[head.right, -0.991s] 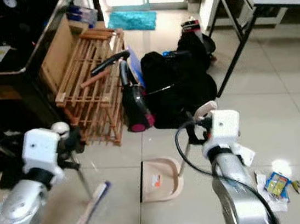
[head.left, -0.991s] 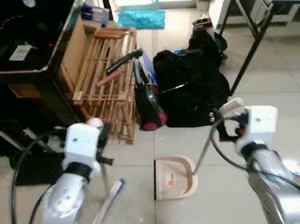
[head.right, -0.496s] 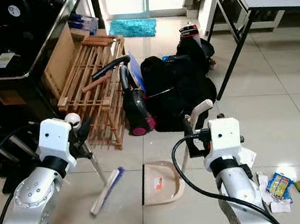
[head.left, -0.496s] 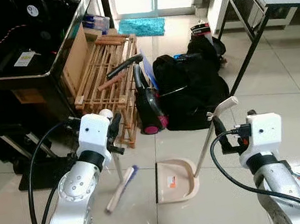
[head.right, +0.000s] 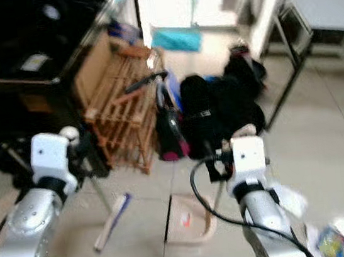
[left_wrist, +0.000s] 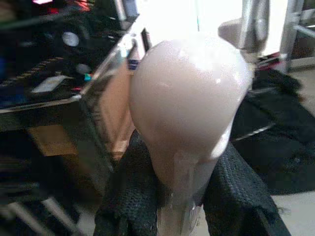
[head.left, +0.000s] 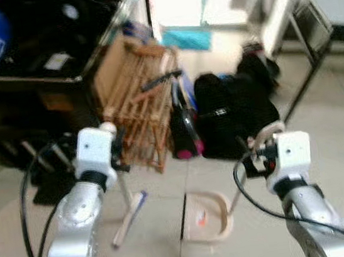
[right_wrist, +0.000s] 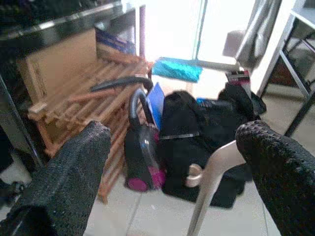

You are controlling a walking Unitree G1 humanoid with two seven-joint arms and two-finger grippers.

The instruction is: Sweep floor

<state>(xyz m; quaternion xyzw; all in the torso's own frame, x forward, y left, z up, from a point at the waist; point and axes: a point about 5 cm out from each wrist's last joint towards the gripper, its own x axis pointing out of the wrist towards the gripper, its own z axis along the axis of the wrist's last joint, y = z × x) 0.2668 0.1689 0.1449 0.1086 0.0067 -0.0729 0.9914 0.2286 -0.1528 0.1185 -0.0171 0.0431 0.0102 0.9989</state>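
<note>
Change: the head camera has swung and blurred, so the whole scene sits differently; the broom (head.left: 127,211) leans less than half a second ago, and the right gripper (right_wrist: 172,162) has moved closer to the dustpan handle (right_wrist: 211,182).
Left gripper: the left gripper (left_wrist: 189,196) has its jaws closed around the broom's neck just under the rounded knob, which gives it control to steer the head.
Right gripper: jaws wide, holding nothing, handle between them but untouched, likely ready to take it.
Broom axis: long axis nearly upright, knob up, brush end on the floor (head.left: 326,146) pointing toward the robot's left.
Dustpan: the dustpan (head.left: 203,214) lies on the tiles just right of the brush, mouth facing it, handle rising toward the right gripper.
</note>
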